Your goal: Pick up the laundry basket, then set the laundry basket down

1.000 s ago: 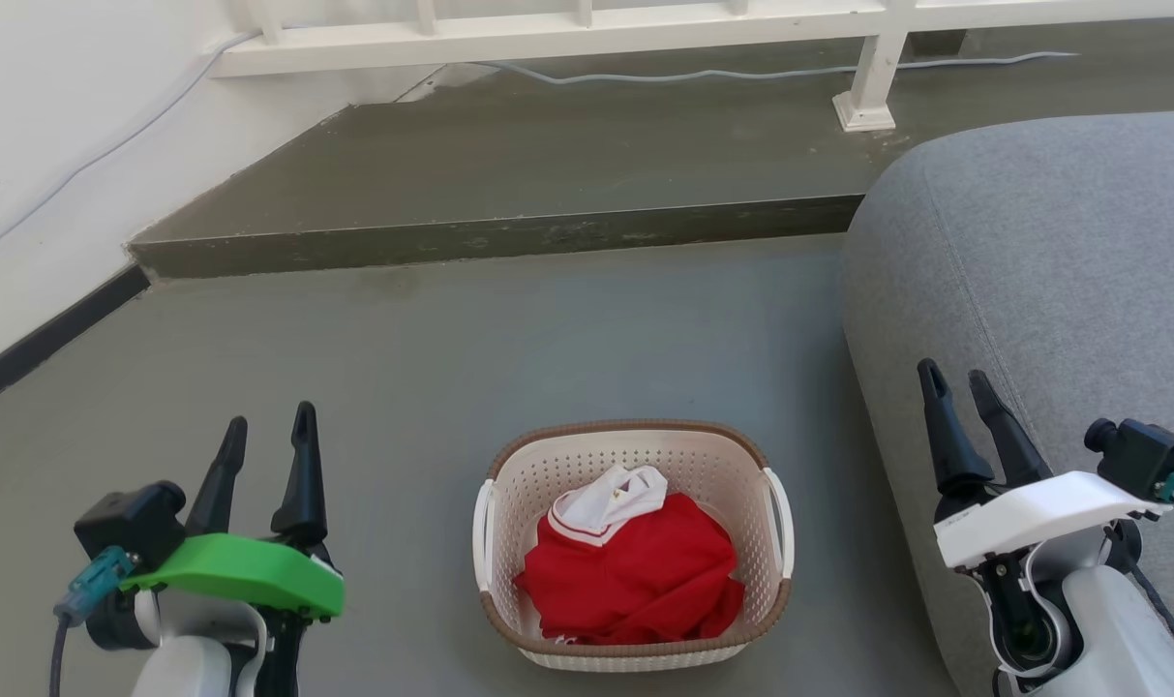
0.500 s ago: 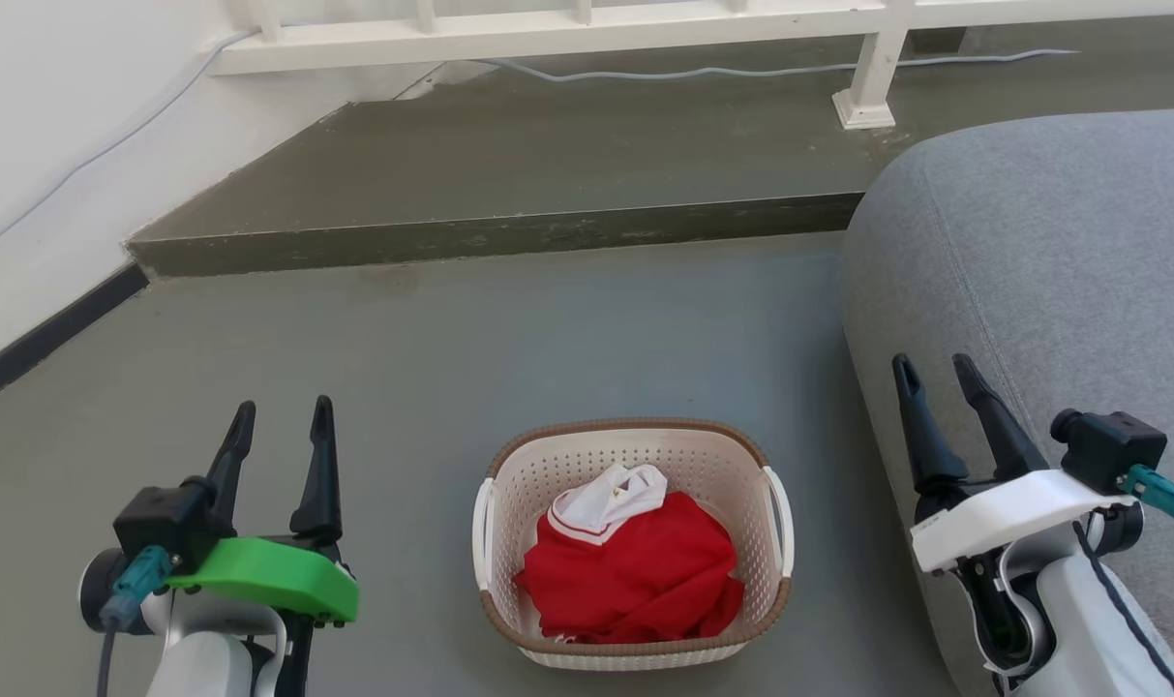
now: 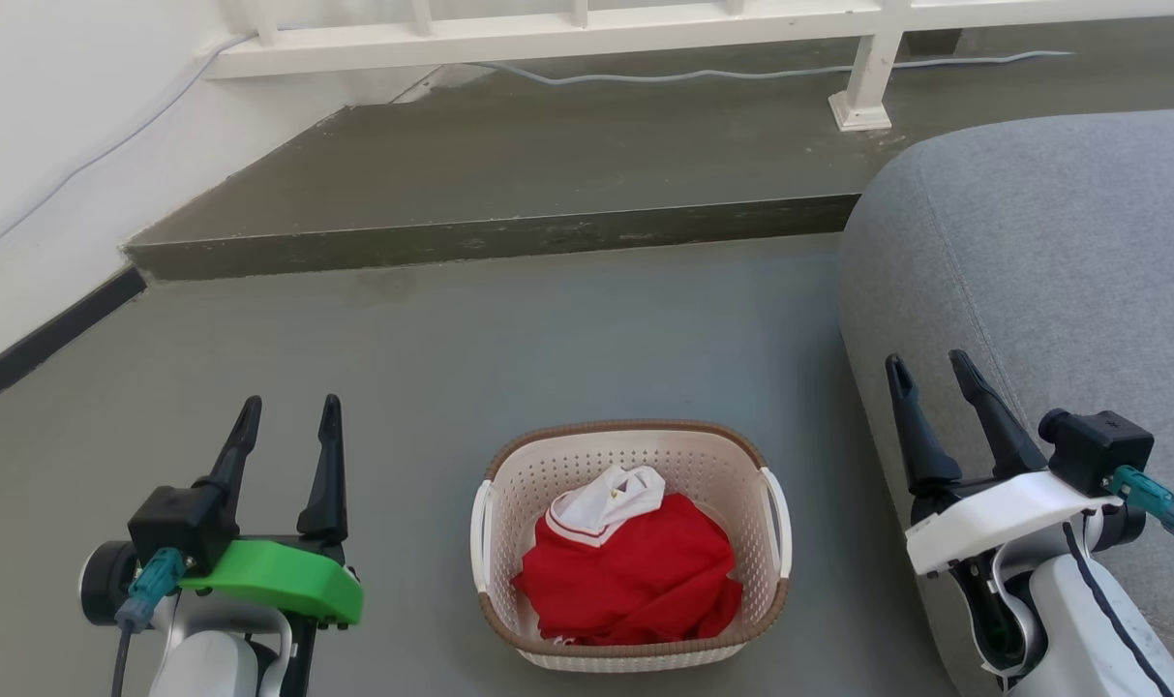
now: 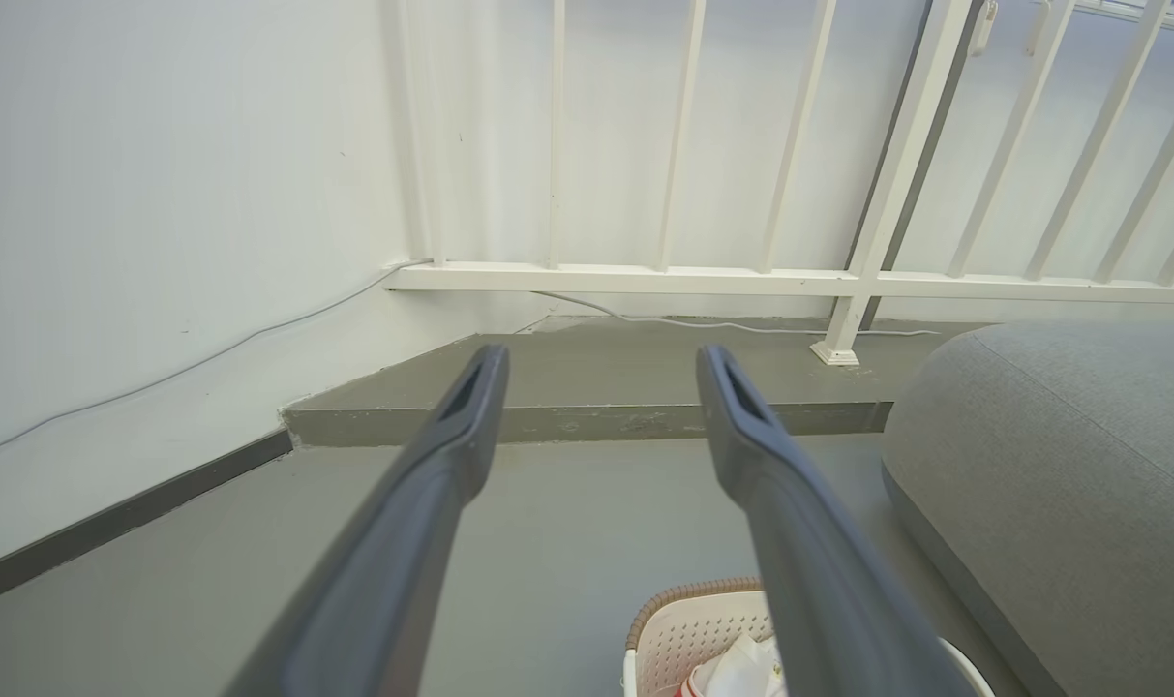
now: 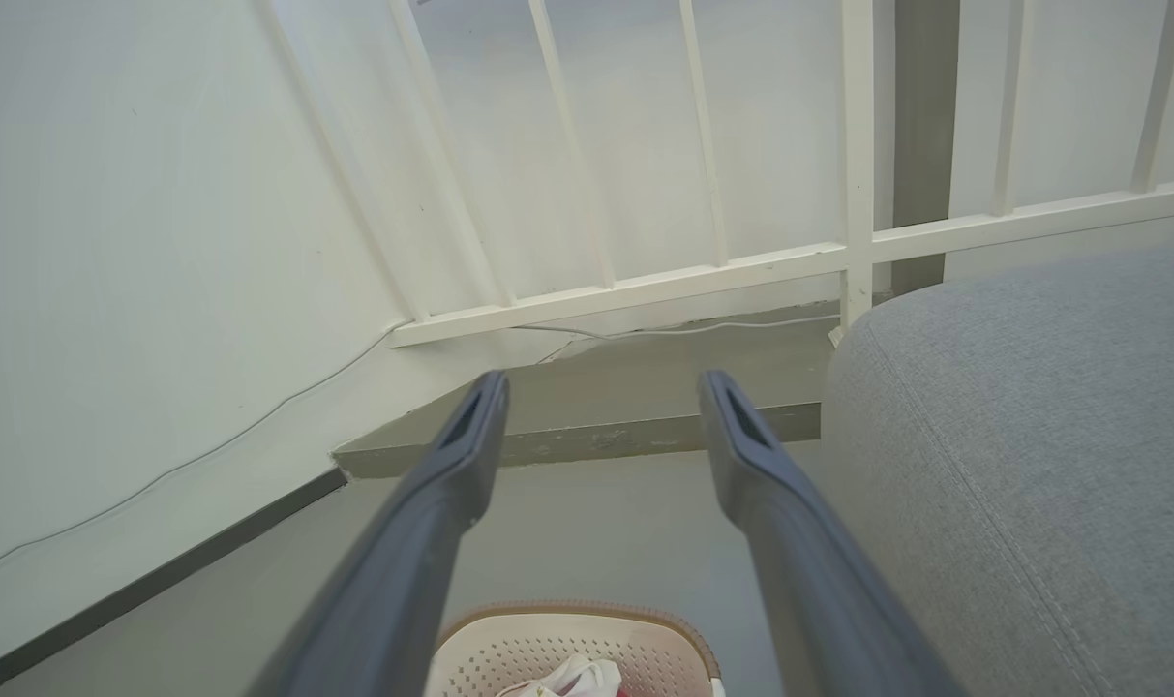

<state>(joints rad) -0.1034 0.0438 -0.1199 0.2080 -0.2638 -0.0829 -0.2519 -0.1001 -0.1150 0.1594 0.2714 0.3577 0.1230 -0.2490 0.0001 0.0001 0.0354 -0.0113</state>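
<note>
Head view: the laundry basket (image 3: pixel 703 465) stands upright on the grey floor (image 3: pixel 548 339), low in the middle, between the two arms and touching neither; its brown rim runs unbroken around the top and a white handle shows on each side; inside lies a crumpled red garment (image 3: pixel 635 581) with a white collar piece (image 3: pixel 611 494) on top. The left gripper (image 3: pixel 291 402) hovers to the basket's left, fingers pointing away from the robot, its jaws parted with nothing between them; the right gripper (image 3: pixel 927 360) hovers to the basket's right, in front of the grey cushion (image 3: pixel 1032 252), its jaws likewise spread and bare. Beyond the basket a low concrete step (image 3: pixel 490 237) rises, and behind it a white railing (image 3: pixel 587 29) with a pale cable (image 3: pixel 703 73) trailing along its foot. Left wrist view: the fingers stand wide apart; the basket's rim sits at the bottom edge, beside the right-hand finger. Right wrist view: the gap between the fingers frames the floor and step; the basket sits low between them.
</note>
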